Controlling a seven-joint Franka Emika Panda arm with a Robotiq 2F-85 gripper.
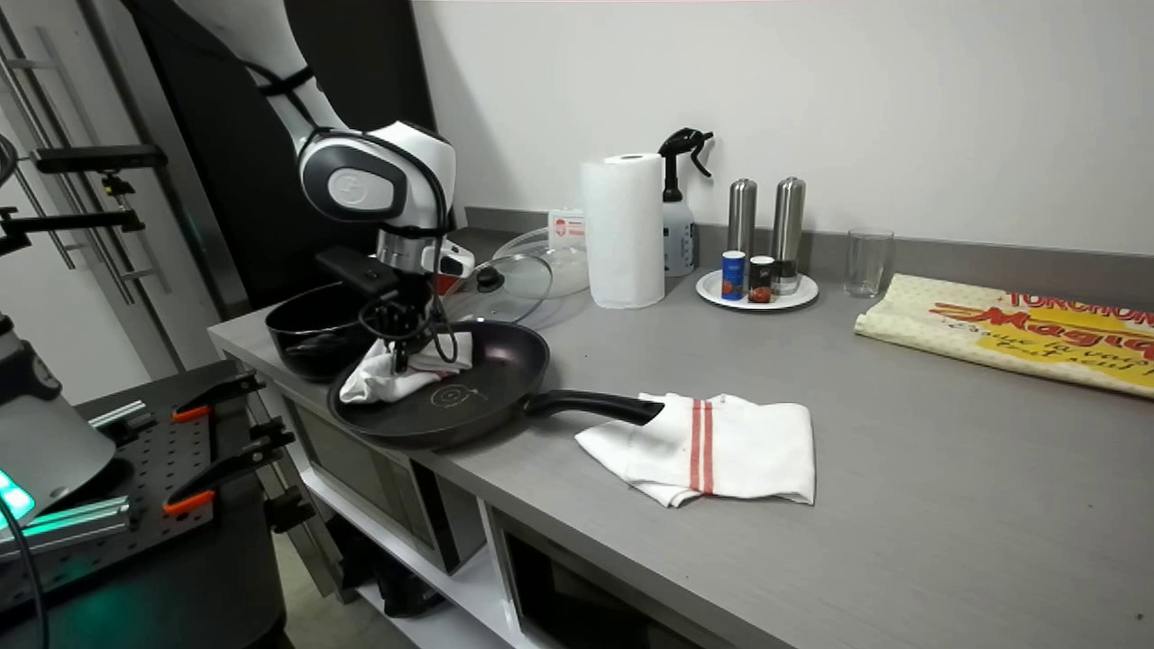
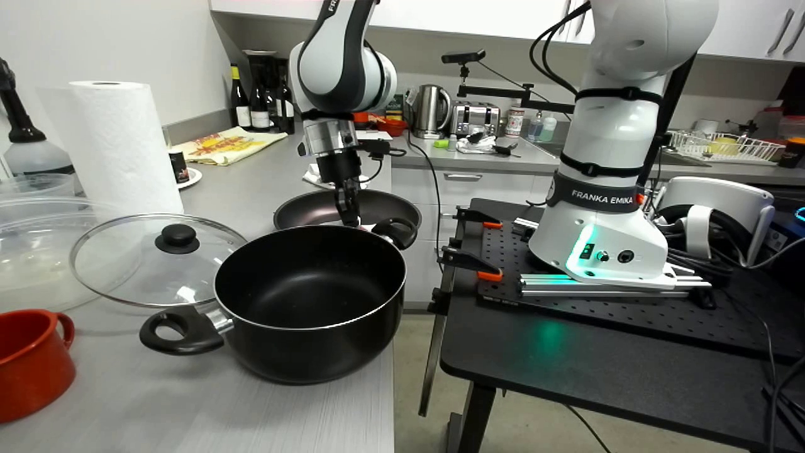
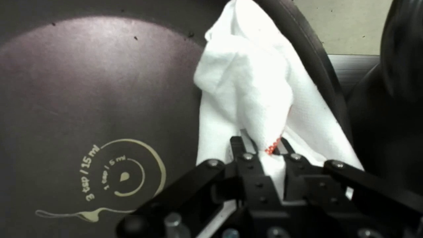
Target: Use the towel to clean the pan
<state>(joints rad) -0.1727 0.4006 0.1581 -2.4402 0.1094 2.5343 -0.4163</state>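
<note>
White and rumpled, with a small patch of red at one fold, the towel (image 3: 251, 66) is laid inside the frying pan (image 1: 505, 361), on the side away from the handle (image 1: 595, 404) and near the rim by which a deeper black pot (image 2: 314, 352) is stood. It is held by the gripper (image 3: 263, 142), which is pointed down into the pan; the jaws are brought close together, and a fold of cloth is pinched between the fingers (image 3: 237, 145). On the pan's floor, pale printed markings (image 3: 124, 177) and a few dark specks (image 3: 135, 38) are seen beside the towel. In an exterior view, a red-striped towel (image 1: 757, 442) is spread on the grey counter (image 1: 920, 505), and a little of it is hidden by the tip of the handle; whether the two are touching cannot be told. Near the pot, a glass lid (image 2: 148, 264) and a red mug (image 2: 31, 371) are placed. Farther along, a paper towel roll (image 1: 625, 243) is stood upright just beside a spray bottle (image 1: 679, 239), two small shakers (image 1: 733, 275) are carried on a white plate (image 1: 708, 290), a drinking glass (image 1: 867, 257) is set near the wall (image 1: 992, 162), and a yellow printed cloth (image 1: 1010, 333) is laid out, partly cut off at the edge of the view.
</note>
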